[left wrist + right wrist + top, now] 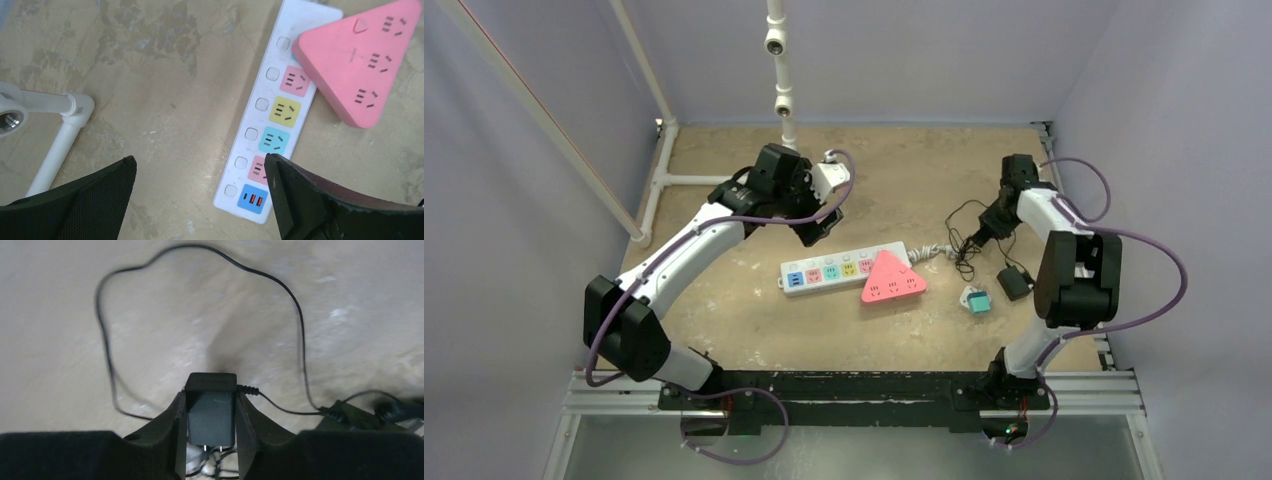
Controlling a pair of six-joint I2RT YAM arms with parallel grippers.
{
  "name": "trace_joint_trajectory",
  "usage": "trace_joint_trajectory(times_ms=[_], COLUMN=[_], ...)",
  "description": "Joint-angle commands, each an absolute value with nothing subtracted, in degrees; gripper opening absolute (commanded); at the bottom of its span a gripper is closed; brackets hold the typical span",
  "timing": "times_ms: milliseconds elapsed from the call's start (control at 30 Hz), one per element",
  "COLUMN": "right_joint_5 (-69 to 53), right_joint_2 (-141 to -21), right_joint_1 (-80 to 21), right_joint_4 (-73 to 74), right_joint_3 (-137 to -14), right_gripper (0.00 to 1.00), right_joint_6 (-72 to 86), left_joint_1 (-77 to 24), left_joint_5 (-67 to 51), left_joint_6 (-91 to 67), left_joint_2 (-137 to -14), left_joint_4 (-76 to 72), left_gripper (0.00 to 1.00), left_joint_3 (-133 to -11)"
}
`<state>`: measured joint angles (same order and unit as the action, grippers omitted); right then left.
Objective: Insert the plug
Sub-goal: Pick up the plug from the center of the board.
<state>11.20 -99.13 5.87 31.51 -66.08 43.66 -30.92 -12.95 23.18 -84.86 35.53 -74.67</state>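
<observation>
Left arm (686,250): white links, black joint blocks;
Right arm (1039,210): same white and black;
Cables (1165,251): purple, looping;
Fingers (320,200): matte black

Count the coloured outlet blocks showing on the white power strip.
5: a blue USB block at the end, then pink, cyan, yellow and a second pink along the white strip. A sixth may be hidden under the pink triangular adapter.
</observation>
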Motion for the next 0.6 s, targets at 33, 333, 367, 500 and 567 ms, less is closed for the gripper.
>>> trace_joint_trajectory(times_ms=[33,333,367,500,567], right_joint_5=[8.5,4.9,5.2,5.4,4.3], right_joint_2=[-89.4,-81.0,-80.5,-79.2,-78.3], right_joint_1=[-2.1,-16.5,-18.3,-24.4,-26.5], right_joint_4=[31.5,23.5,22.2,17.0,13.0], right_joint_3=[-74.1,-82.5,-83.1,-83.9,-82.9], right_gripper=[0.17,0.18,0.17,0.18,0.19], right_joint_6=[42.5,39.1,38.4,35.6,34.9], left_joint_1=[-30.3,-28.8,-28.5,-27.6,-27.1], left_joint_5=[-19.5,-30.1,-31.1,-34.6,-36.4], left_joint_6=[16.4,4.1,2.6,-2.8,-4.9], left_joint_2=[-81.0,-80.2,-80.2,-81.0,-81.3], left_joint_4=[29.8,22.5,21.4,20.4,19.5], left_gripper=[0.99,0.99,0.99,0.99,0.99], left_joint_3=[-78.0,-81.7,-82.1,-84.4,-84.8])
